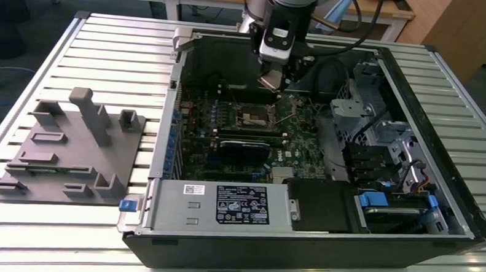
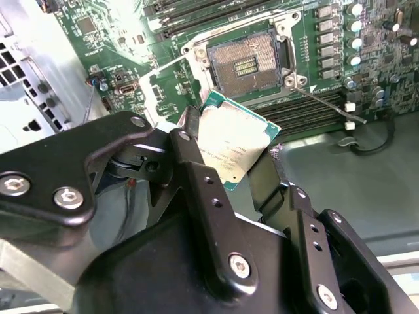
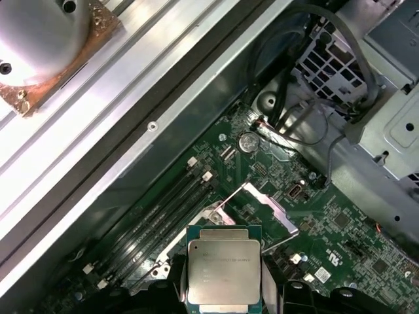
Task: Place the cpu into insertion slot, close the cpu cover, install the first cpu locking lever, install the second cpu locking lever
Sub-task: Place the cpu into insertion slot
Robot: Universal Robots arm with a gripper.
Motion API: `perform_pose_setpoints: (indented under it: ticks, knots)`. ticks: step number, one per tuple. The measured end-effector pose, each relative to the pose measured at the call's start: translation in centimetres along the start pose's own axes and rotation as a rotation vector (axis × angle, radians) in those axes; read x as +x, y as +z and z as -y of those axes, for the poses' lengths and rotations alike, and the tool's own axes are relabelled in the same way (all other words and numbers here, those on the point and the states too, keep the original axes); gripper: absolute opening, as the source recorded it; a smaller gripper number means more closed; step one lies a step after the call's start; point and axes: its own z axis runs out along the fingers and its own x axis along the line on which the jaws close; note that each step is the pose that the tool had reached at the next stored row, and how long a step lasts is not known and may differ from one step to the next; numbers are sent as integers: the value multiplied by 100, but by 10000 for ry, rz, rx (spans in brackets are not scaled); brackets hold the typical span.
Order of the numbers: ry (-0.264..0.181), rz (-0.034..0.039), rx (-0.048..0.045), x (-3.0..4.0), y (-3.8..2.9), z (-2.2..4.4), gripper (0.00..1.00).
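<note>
My gripper [image 1: 277, 82] hangs inside the open computer case, above the green motherboard [image 1: 300, 138] and just behind the insertion slot [image 1: 255, 116]. It is shut on the cpu [image 2: 232, 147], a small silver-topped square chip with a green rim, pinched by two opposite edges between black fingers [image 2: 190, 140]. In the first wrist view the cpu [image 3: 222, 271] is held flat above the board. The insertion slot [image 2: 245, 62] lies bare, its dark pin field exposed. The cpu cover [image 3: 262, 206] stands swung open beside it. A thin locking lever [image 2: 327, 104] sticks out loose.
A silver power-supply box [image 1: 223, 203] fills the case's near side. Grey drive cages and cables [image 1: 367, 117] crowd the exterior view's right. A grey fixture plate [image 1: 70, 147] with upright posts lies on the slatted table at the exterior view's left. Black case walls [image 1: 304, 249] surround the board.
</note>
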Motion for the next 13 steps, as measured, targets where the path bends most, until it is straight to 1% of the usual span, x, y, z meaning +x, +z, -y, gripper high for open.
perform_pose_setpoints:
  ticks: [3,13]
  knots:
    - [154,13,-2,0,0,0,54]
    - [186,17,-3,0,0,0,54]
